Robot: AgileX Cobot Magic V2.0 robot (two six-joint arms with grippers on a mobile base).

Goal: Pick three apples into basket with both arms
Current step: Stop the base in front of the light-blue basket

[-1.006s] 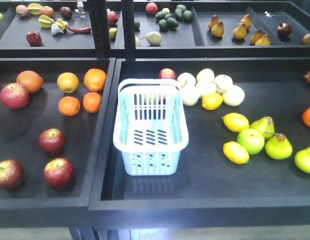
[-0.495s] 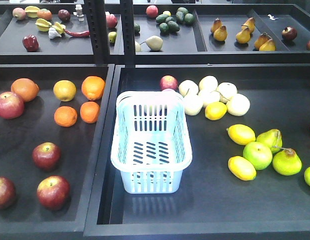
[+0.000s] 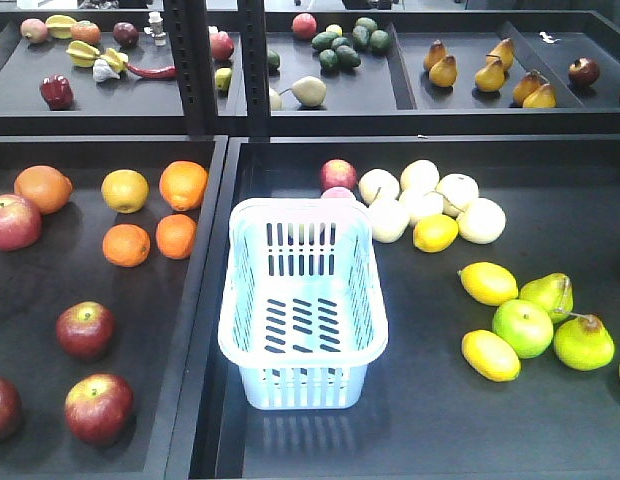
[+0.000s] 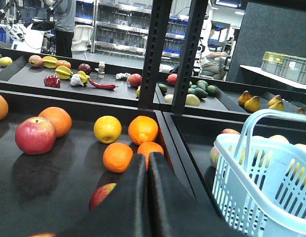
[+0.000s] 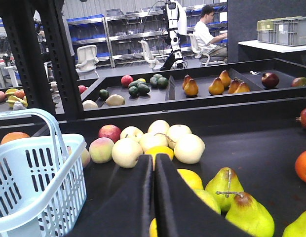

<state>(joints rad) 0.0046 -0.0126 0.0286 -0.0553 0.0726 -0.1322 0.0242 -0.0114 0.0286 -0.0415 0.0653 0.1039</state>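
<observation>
The black left gripper and black right gripper are each clenched on nothing. Over the last second the front view has crept forward while the fruit stays put, so I judge no pick has begun. Three dark maroon-red round apples lie in the black left tray, at 8 o'clock from the empty pale blue-white slotted plastic basket. Its long axis runs 6 to 12 o'clock, wider end nearest.
</observation>
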